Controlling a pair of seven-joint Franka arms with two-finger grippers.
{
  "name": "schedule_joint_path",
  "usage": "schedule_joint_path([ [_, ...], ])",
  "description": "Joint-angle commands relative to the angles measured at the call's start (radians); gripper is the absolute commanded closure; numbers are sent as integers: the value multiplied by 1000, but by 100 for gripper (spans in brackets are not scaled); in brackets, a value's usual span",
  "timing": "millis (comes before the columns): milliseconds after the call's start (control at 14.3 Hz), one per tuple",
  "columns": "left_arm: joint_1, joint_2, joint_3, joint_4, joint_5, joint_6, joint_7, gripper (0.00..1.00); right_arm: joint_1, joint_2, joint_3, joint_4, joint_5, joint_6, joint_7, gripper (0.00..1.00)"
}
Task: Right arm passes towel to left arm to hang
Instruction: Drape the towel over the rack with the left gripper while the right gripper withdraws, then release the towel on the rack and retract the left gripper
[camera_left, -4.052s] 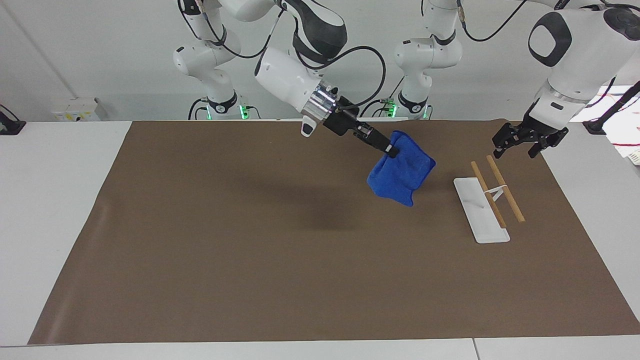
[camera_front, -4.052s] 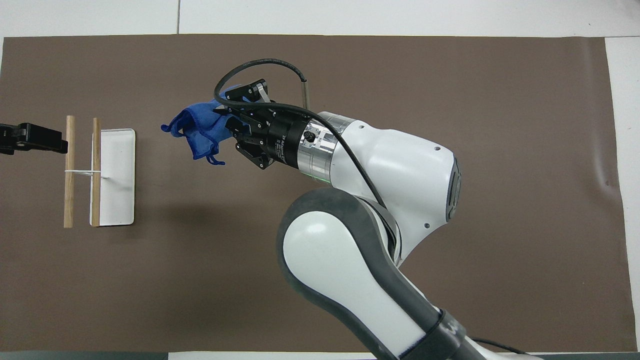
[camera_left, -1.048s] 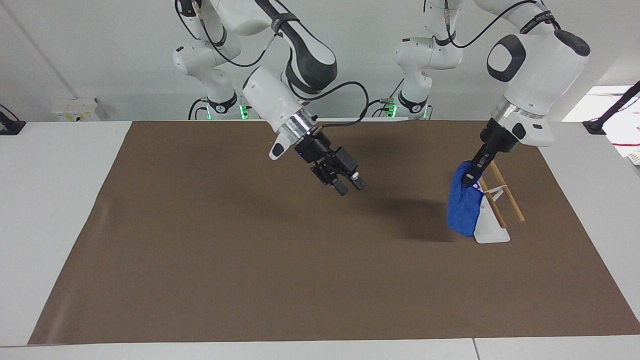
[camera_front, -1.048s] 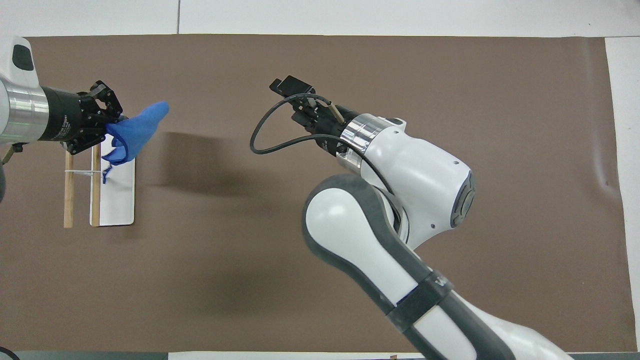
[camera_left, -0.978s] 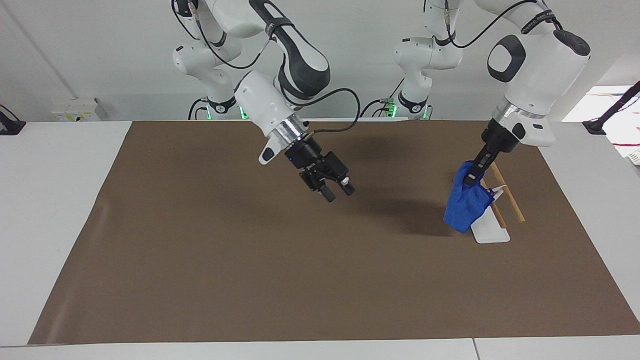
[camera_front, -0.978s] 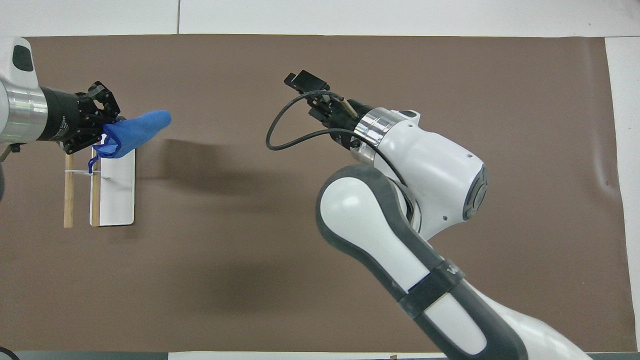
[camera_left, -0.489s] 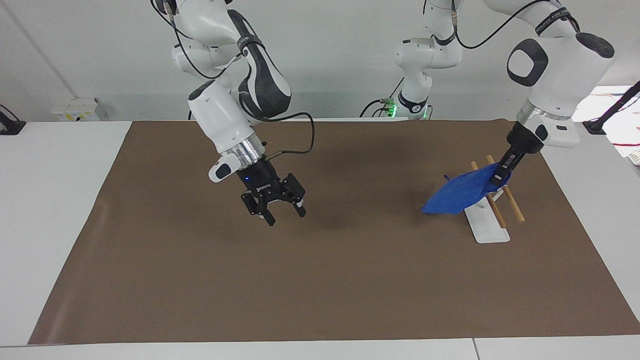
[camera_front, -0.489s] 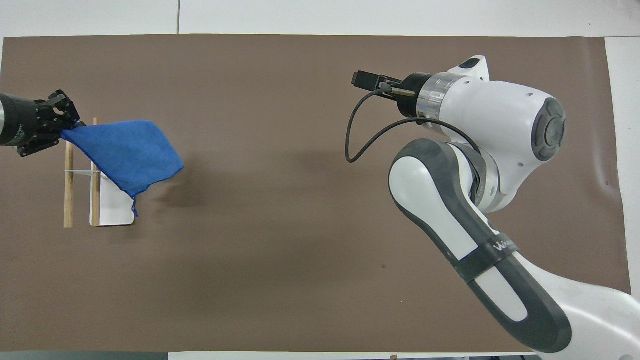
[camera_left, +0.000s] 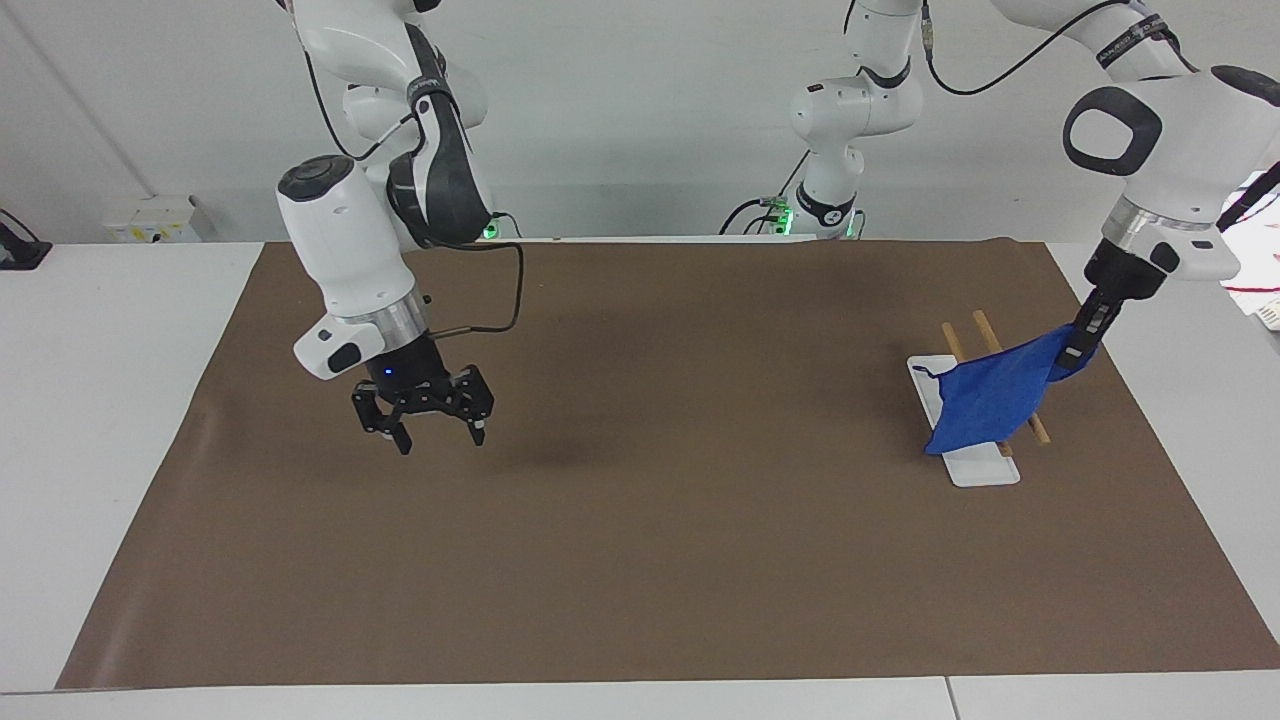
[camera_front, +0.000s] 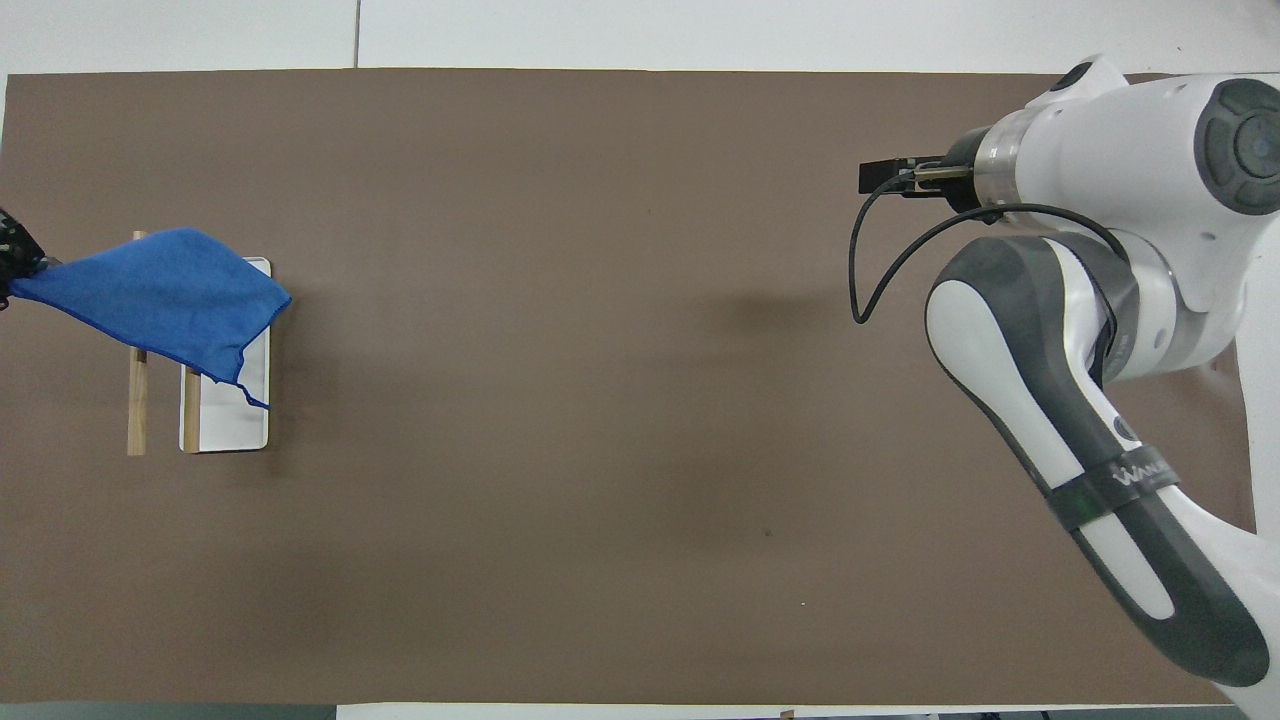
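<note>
The blue towel (camera_left: 990, 395) hangs slantwise from one corner, and my left gripper (camera_left: 1080, 352) is shut on that corner. It stretches down across the two wooden rods (camera_left: 1036, 430) of the rack, and its low corner reaches the rack's white base (camera_left: 975, 470). From overhead, the towel (camera_front: 160, 295) covers the rods' ends that lie farther from the robots, and only the tip of the left gripper (camera_front: 10, 262) shows at the view's edge. My right gripper (camera_left: 440, 437) hangs open and empty over the brown mat toward the right arm's end.
A brown mat (camera_left: 640, 560) covers most of the white table. The rack's base (camera_front: 235, 425) and rods (camera_front: 137, 410) stand toward the left arm's end. The right arm's elbow and wrist (camera_front: 1100, 160) rise high over its own end of the mat.
My left gripper has drawn the towel outward over the rack, and the cloth has spread across both rods. The right arm has swung away to its own end, now open.
</note>
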Motion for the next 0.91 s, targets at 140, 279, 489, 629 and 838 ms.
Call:
schedule_joint_path([
  [140, 43, -18, -9, -40, 18, 76, 54, 100, -48, -86, -10, 22, -121, -205, -10, 0],
  [279, 69, 0, -9, -40, 18, 97, 69, 100, -74, -150, -12, 22, -132, -297, -10, 0],
  [489, 79, 32, -9, -40, 18, 128, 95, 100, -111, -237, -12, 43, -130, -459, -13, 0],
  [629, 93, 52, -9, -47, 18, 135, 104, 100, -133, -230, -15, 147, -119, -616, -13, 0],
  [838, 132, 54, -9, -86, 18, 140, 172, 100, -131, -215, -18, 191, -115, -701, 7, 0],
])
